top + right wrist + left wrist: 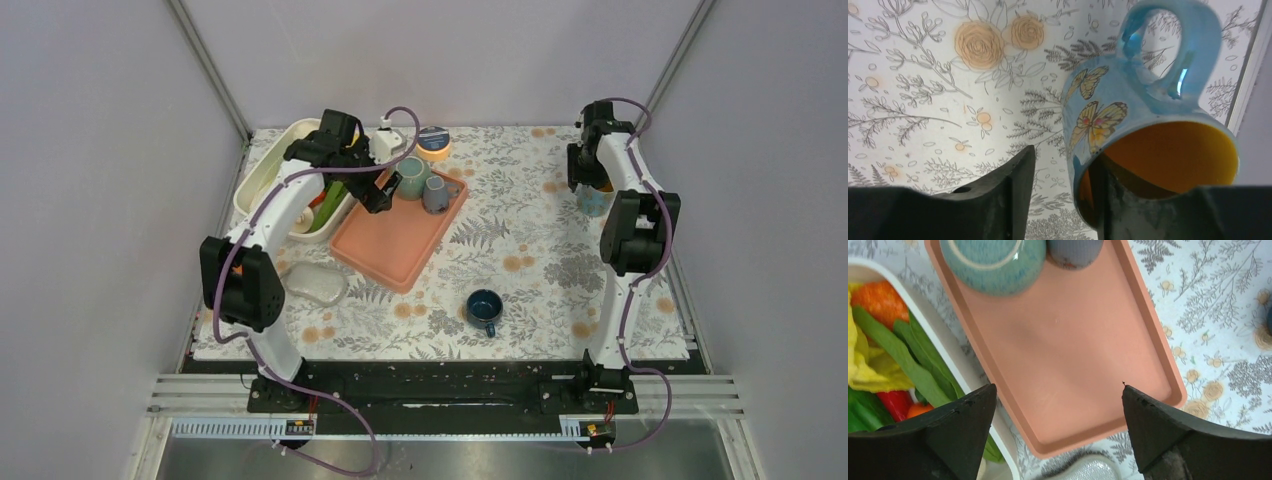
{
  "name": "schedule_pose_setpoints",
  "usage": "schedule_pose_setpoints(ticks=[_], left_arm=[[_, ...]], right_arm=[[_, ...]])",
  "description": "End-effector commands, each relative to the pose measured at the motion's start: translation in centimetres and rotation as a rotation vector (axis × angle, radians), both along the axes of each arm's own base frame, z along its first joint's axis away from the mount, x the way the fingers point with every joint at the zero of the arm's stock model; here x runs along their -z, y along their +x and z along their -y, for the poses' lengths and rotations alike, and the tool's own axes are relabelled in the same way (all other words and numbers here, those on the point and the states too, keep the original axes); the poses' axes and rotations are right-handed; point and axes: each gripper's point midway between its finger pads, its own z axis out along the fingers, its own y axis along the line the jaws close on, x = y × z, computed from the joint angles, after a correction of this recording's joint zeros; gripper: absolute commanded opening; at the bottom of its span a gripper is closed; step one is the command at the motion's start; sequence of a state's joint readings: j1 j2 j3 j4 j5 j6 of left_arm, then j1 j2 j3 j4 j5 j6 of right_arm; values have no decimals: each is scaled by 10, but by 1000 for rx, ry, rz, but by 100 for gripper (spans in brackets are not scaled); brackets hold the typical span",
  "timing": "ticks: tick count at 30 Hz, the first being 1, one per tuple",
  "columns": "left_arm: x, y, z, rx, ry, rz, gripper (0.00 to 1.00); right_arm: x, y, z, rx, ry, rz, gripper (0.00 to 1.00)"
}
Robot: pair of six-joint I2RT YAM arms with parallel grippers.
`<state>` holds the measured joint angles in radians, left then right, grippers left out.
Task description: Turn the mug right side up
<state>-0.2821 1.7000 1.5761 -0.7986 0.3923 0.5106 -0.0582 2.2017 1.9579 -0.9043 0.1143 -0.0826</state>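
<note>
The worktop (520, 230) has a white cloth with grey leaves and orange flowers on it. Pale grey walls (100, 150) stand on three sides. Thin metal posts (210, 70) run up the far corners. A black rail (440, 385) at 6 o'clock holds both arms.

The mug (1108, 110) is at 3 o'clock, close to the right edge of the worktop. It is light blue with butterflies and is orange inside. In the right wrist view it stands upright, with its handle at the top and its open mouth toward the camera. The right gripper (1066, 157) is at the mug's rim. One of the jaws is inside the mug and the other is outside. A small gap shows by the outside one, so I cannot tell if the jaws pinch the mug.

The left gripper (1058, 390) hangs over a pink tray (1148, 340) near the middle, toward 11 o'clock. Its jaws are wide apart and hold nothing. A teal cup (411, 177) and a grey cup (436, 193) sit at the far end of the tray.

A white bin (262, 175) of toy food (903, 355) is at 10 o'clock, just beside the tray. A dark blue cup (485, 308) sits at 5 o'clock.
</note>
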Motion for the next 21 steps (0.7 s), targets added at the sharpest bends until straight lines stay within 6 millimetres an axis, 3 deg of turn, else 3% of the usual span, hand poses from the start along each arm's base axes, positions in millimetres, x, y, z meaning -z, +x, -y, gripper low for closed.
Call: schedule_pose_setpoints(ticks=[1, 8, 12, 15, 19, 21], left_arm=[[-13, 28, 32, 77, 21, 63, 99], [-33, 54, 107, 226, 36, 205, 99], [-32, 77, 148, 187, -22, 209, 99], [-16, 97, 161, 148, -41, 182, 94], [14, 113, 167, 147, -1, 178, 76], [28, 118, 166, 138, 40, 179, 74]], right_arm=[[-24, 10, -5, -28, 5, 41, 58], [-70, 1, -3, -15, -15, 126, 79], [-96, -11, -5, -10, -10, 190, 84], [-102, -23, -10, -15, 9, 219, 85], [-102, -41, -16, -29, 34, 231, 85], [-104, -48, -17, -29, 37, 241, 86]])
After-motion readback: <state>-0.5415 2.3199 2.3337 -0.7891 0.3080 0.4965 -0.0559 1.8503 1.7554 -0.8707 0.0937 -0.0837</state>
